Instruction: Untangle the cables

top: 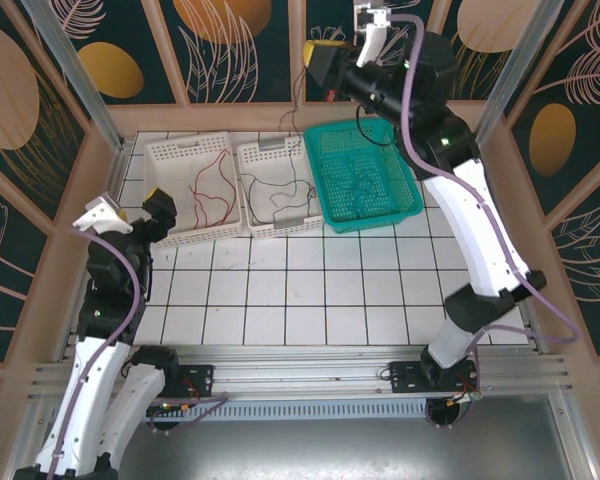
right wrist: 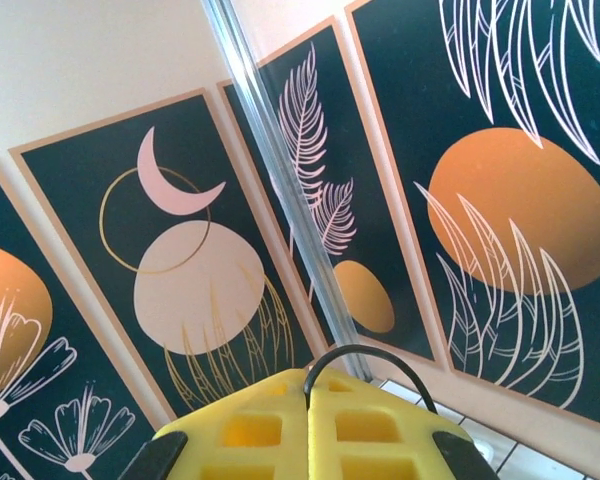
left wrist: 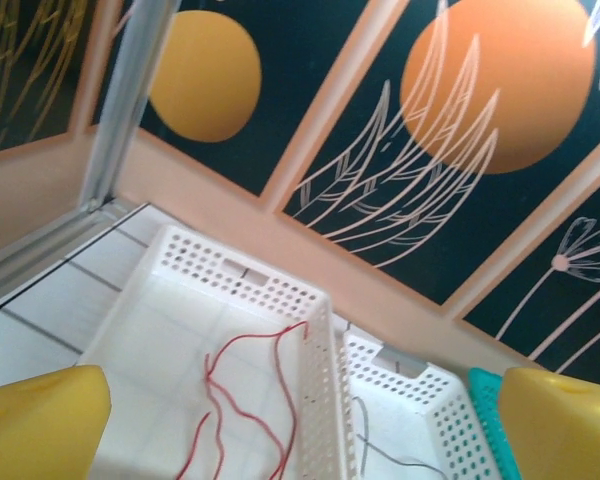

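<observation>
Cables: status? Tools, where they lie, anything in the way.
Left tool open, empty, by left white basket. Right tool shut on black cable, raised at the back. Red cable in that basket; dark tangle in teal basket. No obstruction seen.

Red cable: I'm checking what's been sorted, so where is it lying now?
The red cable lies loose inside the left white basket, on the left side of the top view, beside the middle white basket.
</observation>
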`<state>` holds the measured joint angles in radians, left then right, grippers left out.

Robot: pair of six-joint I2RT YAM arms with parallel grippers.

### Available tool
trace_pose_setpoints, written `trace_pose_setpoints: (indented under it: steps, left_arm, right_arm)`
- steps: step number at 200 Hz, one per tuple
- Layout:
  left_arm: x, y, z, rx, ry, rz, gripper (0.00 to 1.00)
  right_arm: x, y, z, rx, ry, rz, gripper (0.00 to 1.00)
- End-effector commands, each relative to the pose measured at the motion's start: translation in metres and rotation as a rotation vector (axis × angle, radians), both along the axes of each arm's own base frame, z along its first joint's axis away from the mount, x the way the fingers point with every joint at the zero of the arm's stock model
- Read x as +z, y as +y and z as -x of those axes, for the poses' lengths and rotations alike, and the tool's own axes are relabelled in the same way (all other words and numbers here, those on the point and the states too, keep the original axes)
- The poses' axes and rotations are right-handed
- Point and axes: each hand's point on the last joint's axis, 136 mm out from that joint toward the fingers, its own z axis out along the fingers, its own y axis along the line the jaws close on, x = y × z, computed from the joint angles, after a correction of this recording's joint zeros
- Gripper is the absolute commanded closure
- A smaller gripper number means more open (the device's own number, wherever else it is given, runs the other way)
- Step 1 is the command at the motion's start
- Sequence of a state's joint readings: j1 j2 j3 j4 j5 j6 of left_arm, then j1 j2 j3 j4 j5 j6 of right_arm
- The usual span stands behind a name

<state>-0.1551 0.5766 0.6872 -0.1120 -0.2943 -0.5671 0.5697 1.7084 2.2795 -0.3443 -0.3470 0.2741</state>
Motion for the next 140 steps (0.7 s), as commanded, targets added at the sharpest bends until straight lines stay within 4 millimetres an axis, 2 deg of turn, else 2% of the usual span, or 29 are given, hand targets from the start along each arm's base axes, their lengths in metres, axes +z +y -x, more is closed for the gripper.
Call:
trace_pose_setpoints:
  steps: [1,29,74,102,140]
  left_arm:
    - [-0.001,0.012,0.005,0.063,-0.023,0.01,0.01]
    - [-0.003,0.011,0.003,0.062,-0.01,0.003,0.02]
    - [-0.003,0.015,0.006,0.082,-0.019,-0.014,0.02]
    - [-0.003,0.019,0.009,0.101,-0.027,-0.017,0.02]
    - [-0.004,0.017,0.008,0.094,-0.021,-0.019,0.02]
  right_arm:
    - [-0.019,0.013,-0.018,0.04,0.043,0.038,1.0]
    - [-0.065,0.031,-0.056,0.008,0.105,0.105,1.0]
    - [-0.175,0.058,-0.105,0.004,0.26,0.248,1.0]
    - [-0.243,0.061,-0.121,-0.032,0.353,0.313,1.0]
    - [-0.327,0.056,-0.132,-0.091,0.49,0.394,1.0]
